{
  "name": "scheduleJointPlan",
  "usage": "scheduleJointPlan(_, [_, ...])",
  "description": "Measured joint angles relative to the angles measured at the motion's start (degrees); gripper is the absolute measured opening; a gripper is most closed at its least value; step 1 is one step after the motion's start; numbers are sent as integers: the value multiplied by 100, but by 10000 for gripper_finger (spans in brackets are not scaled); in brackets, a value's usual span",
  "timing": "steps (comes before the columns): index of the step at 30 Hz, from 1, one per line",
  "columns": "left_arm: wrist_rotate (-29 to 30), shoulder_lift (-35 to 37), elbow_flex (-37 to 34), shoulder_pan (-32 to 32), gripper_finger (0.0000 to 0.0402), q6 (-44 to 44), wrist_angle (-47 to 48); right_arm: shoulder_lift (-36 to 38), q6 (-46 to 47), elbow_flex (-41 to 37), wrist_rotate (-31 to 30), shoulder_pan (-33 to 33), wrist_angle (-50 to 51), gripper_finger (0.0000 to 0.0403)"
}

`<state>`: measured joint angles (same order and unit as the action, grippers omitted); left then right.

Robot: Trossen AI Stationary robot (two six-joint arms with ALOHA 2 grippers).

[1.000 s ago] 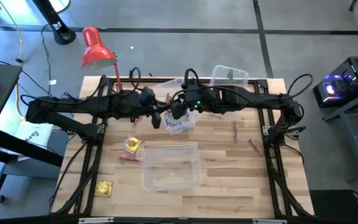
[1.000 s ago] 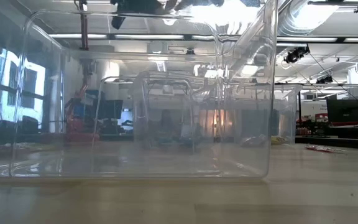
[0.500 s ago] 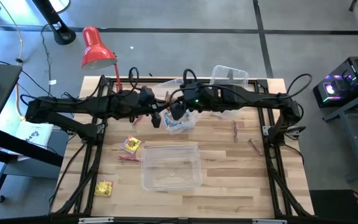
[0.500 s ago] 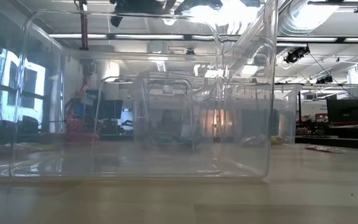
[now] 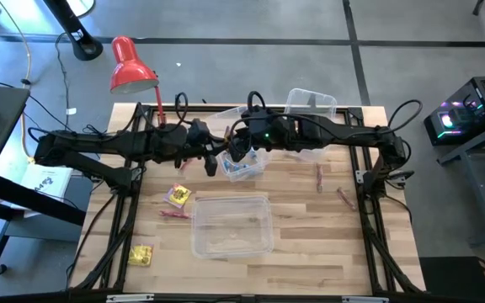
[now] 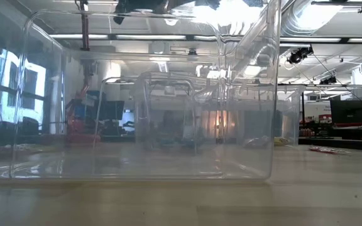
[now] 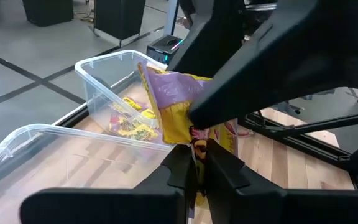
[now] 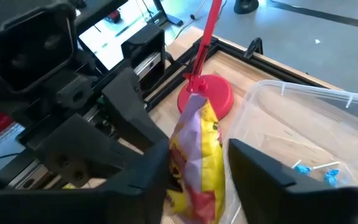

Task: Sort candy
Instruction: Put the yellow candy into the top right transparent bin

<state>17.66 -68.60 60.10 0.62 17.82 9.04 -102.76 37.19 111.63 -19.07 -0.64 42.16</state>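
A yellow and purple candy packet (image 7: 173, 106) hangs in the air between my two grippers, over the far middle of the table; the arms hide it in the high view. My left gripper (image 7: 196, 163) is shut on it. My right gripper (image 8: 197, 149) is open, with one finger on each side of the same packet (image 8: 197, 143). In the high view the left gripper (image 5: 215, 162) and right gripper (image 5: 236, 154) meet beside a small bin of blue pieces (image 5: 244, 167). Loose yellow packets (image 5: 178, 196) and red sticks (image 5: 318, 177) lie on the table. My left gripper pinches the packet's lower end (image 7: 194, 142) between its two shut fingers. The packet is lifted clear and stands up beyond the fingertips, tilted. My right gripper has one finger (image 8: 151, 177) close against the packet's side; I cannot tell whether it touches.
A clear bin with yellow packets (image 7: 114, 74) and another clear bin (image 5: 311, 103) stand at the far edge. A large clear bin (image 5: 231, 223) stands near the middle and fills the low view (image 6: 149, 94). A red desk lamp (image 5: 129, 66) stands at the far left corner.
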Motion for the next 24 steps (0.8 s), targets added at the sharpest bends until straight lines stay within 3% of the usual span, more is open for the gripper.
scheduleJointPlan(4, [6,-2,0,-24,26,-2,-18,0,-33,0,1,2,35,46])
scheduleJointPlan(6, [24,-2,0,-26,29,-4,-61,2,-169,0,7,4,55,17])
scheduleJointPlan(10, [184,27,-2,-4,42,-170,-130,88,-184,4,-10,0,187,13])
scheduleJointPlan(17, [387,338,0,187,99,-6,590,723,-113,9,-889,4,1329,5])
scheduleJointPlan(24, [73,729,-1,244,154,841,2342,870,1115,10,-2029,-54,3991,3])
